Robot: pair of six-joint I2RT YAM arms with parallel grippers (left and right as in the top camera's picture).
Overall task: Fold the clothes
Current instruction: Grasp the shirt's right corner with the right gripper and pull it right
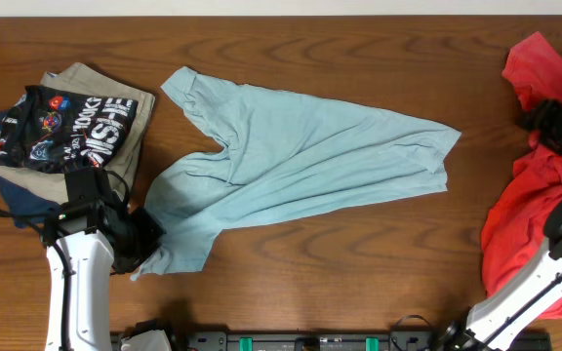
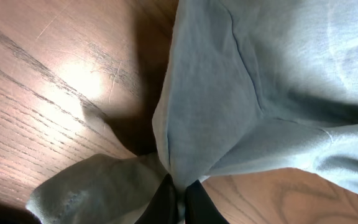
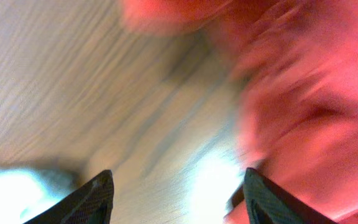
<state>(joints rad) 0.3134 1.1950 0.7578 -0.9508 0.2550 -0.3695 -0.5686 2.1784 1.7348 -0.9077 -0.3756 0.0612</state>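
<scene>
A light blue T-shirt (image 1: 301, 161) lies spread and crumpled across the middle of the table. My left gripper (image 1: 147, 244) is shut on its lower left corner; the left wrist view shows the cloth (image 2: 241, 93) bunched between the black fingers (image 2: 179, 198). My right gripper (image 1: 554, 117) is at the far right over a red garment (image 1: 525, 224). In the right wrist view its fingers (image 3: 176, 196) are wide apart and empty above bare wood, with the red cloth (image 3: 303, 93) blurred on the right.
A stack of folded clothes (image 1: 61, 132), with a black printed piece on top of tan and navy ones, sits at the left. The wooden table (image 1: 359, 273) shows below the shirt.
</scene>
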